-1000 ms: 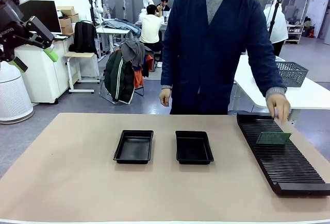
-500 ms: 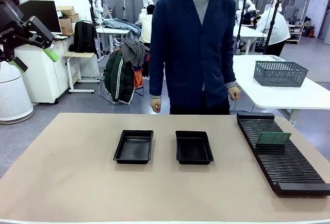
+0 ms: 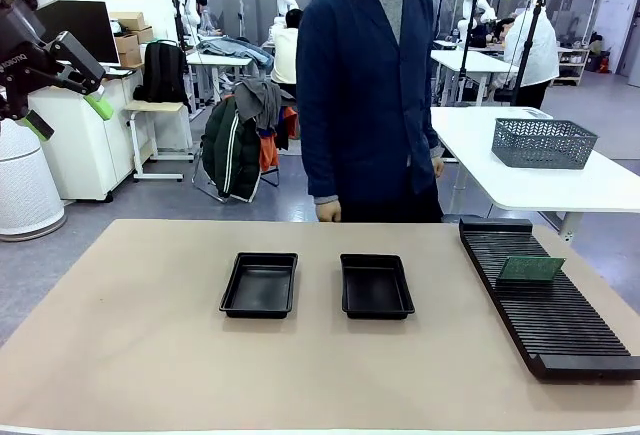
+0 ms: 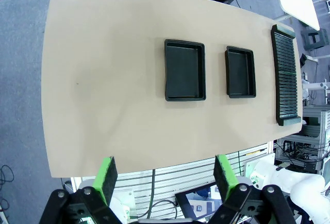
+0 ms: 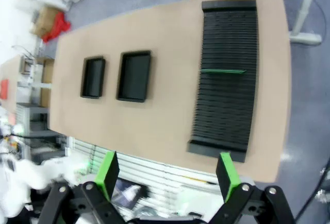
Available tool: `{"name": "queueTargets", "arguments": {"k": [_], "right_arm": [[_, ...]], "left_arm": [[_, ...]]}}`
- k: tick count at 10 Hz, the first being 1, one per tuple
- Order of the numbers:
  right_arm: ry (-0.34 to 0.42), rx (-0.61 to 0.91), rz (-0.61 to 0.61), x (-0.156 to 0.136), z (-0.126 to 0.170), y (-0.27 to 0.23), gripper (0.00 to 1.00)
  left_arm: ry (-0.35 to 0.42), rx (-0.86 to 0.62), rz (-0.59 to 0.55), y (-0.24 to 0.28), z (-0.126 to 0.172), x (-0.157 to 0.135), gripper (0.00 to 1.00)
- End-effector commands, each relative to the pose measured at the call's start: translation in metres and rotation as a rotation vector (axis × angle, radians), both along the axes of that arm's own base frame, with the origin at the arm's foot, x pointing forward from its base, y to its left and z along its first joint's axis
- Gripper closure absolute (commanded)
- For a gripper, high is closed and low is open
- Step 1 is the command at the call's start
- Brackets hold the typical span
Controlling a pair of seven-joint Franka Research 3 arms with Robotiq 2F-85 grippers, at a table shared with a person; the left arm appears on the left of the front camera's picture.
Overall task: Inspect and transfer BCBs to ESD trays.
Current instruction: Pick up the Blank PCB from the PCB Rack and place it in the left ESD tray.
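One BCB (image 3: 531, 269) stands on edge in a slot of the long black ribbed rack (image 3: 560, 325), a little beyond the rack's middle toward the far end.

The right pincer (image 5: 167, 170) hangs high above the desk (image 3: 140, 355) with its jaws wide and nothing between them. In its wrist view the board lies ahead of the fingers, well apart. The left pincer (image 4: 165, 170) is raised at the left side, off the desk, jaws likewise wide and holding nothing, and is farthest from the board.

The rack runs along the desk's right edge, its near end close to the near right corner. The two ESD trays lie side by side at mid-desk: the left tray (image 3: 259, 284) and the right tray (image 3: 376, 286), apart from each other.

Bare desk surface lies between the right tray and the rack, left of the left tray, and between the trays and the near edge.

A person (image 3: 365, 85) stands at the far edge, behind the trays, hands off the desk.
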State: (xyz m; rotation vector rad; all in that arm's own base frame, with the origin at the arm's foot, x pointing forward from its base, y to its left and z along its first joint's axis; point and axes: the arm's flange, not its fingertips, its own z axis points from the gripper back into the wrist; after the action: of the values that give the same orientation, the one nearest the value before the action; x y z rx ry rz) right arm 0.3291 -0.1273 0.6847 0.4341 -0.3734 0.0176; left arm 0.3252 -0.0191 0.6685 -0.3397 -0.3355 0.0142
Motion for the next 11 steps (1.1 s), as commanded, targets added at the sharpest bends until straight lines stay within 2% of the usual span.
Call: {"name": "queueTargets", "arguments": {"k": [1, 2, 4, 6, 7, 10, 11], "right_arm": [[-0.130, -0.218, 0.124, 0.018, -0.019, 0.009, 0.00], [-0.162, -0.305, 0.203, 0.030, -0.030, 0.014, 0.00], [-0.188, -0.387, 0.378, 0.053, -0.057, 0.024, 0.00], [-0.228, -0.497, 0.600, 0.074, -0.084, 0.032, 0.00], [-0.252, -0.530, 0.724, 0.085, -0.099, 0.037, 0.00], [-0.306, -0.602, 0.978, 0.109, -0.141, 0.050, 0.00], [-0.292, -0.628, 1.035, 0.117, -0.158, 0.055, 0.00]], "left_arm": [[-0.011, -0.008, -0.013, 0.002, -0.001, 0.001, 0.00], [-0.011, -0.008, -0.013, 0.002, -0.001, 0.001, 0.00], [-0.011, -0.008, -0.013, 0.002, -0.001, 0.001, 0.00], [-0.011, -0.008, -0.013, 0.002, -0.001, 0.001, 0.00], [-0.011, -0.008, -0.013, 0.002, -0.001, 0.001, 0.00], [-0.011, -0.008, -0.013, 0.002, -0.001, 0.001, 0.00], [-0.011, -0.008, -0.013, 0.002, -0.001, 0.001, 0.00]]}}
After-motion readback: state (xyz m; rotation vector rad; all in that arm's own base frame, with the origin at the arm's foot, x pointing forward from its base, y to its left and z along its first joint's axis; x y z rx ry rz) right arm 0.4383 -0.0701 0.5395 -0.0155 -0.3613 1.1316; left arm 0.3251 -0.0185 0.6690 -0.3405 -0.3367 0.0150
